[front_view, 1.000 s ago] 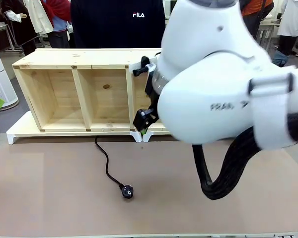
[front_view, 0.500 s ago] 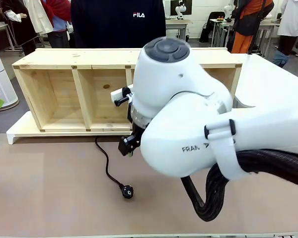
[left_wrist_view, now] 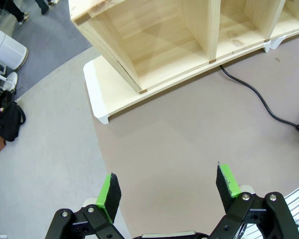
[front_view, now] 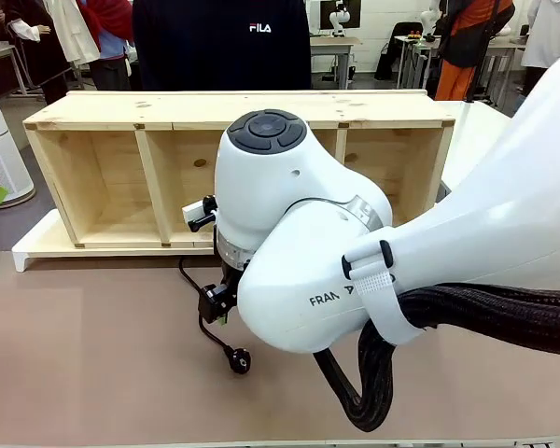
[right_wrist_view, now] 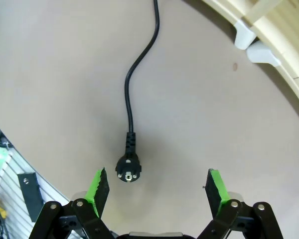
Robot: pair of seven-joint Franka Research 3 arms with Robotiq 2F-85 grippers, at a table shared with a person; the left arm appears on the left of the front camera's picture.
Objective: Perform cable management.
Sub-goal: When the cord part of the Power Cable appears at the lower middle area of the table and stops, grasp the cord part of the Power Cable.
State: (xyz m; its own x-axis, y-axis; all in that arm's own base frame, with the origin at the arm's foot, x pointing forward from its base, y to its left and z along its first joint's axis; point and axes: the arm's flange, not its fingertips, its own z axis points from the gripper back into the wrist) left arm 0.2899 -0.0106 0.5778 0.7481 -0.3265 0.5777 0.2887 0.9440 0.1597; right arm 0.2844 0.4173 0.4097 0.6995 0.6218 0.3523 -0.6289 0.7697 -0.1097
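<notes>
The right pincer is hovering wide open and empty above the cable, whose round plug is lying on the desk, the cord running toward the wooden shelf. The left pincer is likewise gaping, holding nothing.

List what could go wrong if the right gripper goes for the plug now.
The plug lies off-centre, close to one finger of the open right gripper; a straight descent may clip it. The cable runs to the foot of the wooden shelf; pulling might snag it there.
</notes>
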